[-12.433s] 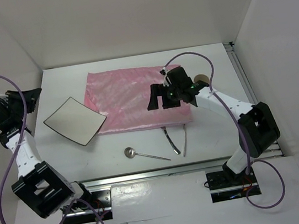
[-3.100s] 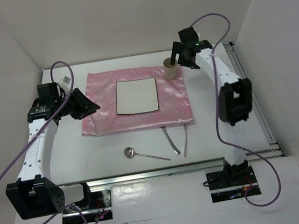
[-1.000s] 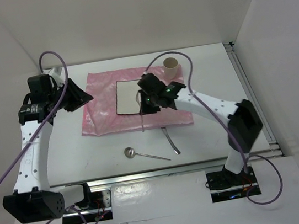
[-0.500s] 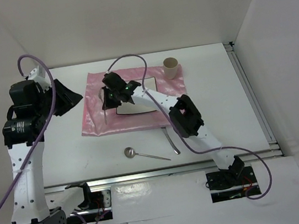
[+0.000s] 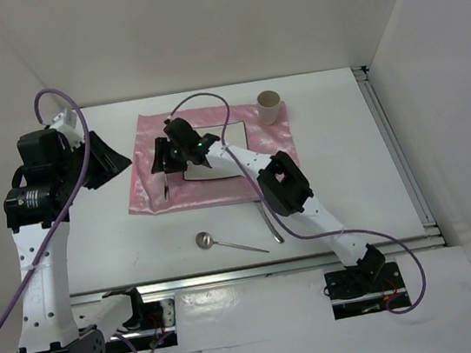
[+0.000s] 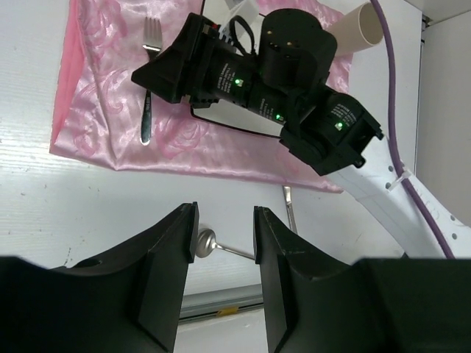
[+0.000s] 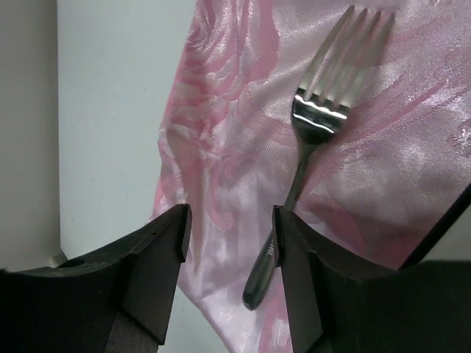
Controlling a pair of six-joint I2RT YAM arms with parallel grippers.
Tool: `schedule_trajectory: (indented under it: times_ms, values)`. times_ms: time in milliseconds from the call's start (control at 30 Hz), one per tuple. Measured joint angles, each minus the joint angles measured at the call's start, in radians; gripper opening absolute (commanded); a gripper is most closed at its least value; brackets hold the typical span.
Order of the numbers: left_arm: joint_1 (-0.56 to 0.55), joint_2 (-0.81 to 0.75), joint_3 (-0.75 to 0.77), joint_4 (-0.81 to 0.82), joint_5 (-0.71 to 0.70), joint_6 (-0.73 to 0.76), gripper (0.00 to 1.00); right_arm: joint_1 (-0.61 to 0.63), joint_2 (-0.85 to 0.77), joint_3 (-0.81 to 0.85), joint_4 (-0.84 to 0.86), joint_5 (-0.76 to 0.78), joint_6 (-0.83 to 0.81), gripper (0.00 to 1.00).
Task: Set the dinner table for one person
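Right gripper (image 7: 229, 220), jaws parted and empty, is held over a silver metal fork (image 7: 318, 110) on a glossy pink cloth mat (image 7: 221, 110); the handle could be clipped and dragged askew.

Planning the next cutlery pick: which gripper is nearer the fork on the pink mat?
Right. The right gripper hangs directly above the fork, jaws open; the left gripper sits off to the left of the pink mat.

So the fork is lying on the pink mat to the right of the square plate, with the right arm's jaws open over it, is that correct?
Not quite. The fork lies on the pink mat to the left of the square plate, not the right, as the top external view shows. The right gripper does hang over it with its jaws open.
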State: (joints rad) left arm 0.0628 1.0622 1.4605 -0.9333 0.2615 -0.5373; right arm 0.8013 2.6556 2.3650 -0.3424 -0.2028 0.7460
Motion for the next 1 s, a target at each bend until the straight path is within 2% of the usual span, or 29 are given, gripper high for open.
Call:
schedule_trajectory:
  times_ms: [167, 233, 367, 433, 467, 567, 633, 733, 800, 900, 1000]
  values:
    - [0.001, 0.0, 0.0, -0.003, 0.008, 0.011, 0.52, -0.004, -0.128, -0.13, 0.034, -0.013, -0.043, 0.62]
    - [0.001, 0.0, 0.0, -0.003, 0.01, 0.013, 0.52, -0.004, -0.249, -0.25, 0.047, -0.012, -0.08, 0.53]
    - [0.001, 0.0, 0.003, -0.006, -0.01, 0.022, 0.52, -0.003, -0.515, -0.444, 0.024, 0.029, -0.175, 0.51]
    - [0.001, 0.0, 0.01, -0.012, -0.037, 0.038, 0.52, -0.003, -0.682, -0.587, 0.014, 0.07, -0.227, 0.57]
    - [0.001, 0.0, 0.016, -0.015, -0.05, 0.041, 0.52, -0.002, -0.776, -0.687, 0.016, 0.089, -0.25, 0.64]
    - [0.006, 0.001, 0.033, -0.017, -0.07, 0.043, 0.52, 0.005, -1.02, -0.99, -0.004, 0.113, -0.321, 0.7]
    - [0.009, 0.001, 0.036, -0.016, -0.075, 0.043, 0.52, 0.03, -1.123, -1.152, -0.044, 0.122, -0.358, 0.73]
    - [0.01, 0.002, 0.035, -0.013, -0.074, 0.043, 0.52, 0.113, -1.164, -1.298, -0.118, 0.131, -0.421, 0.79]
    - [0.011, 0.002, 0.035, -0.007, -0.074, 0.042, 0.52, 0.173, -1.162, -1.353, -0.137, 0.138, -0.446, 0.79]
    - [0.011, 0.003, 0.029, 0.003, -0.072, 0.04, 0.52, 0.232, -1.161, -1.379, -0.148, 0.144, -0.485, 0.79]
    - [0.011, 0.005, 0.012, 0.015, -0.065, 0.037, 0.52, 0.24, -1.147, -1.371, -0.132, 0.165, -0.521, 0.77]
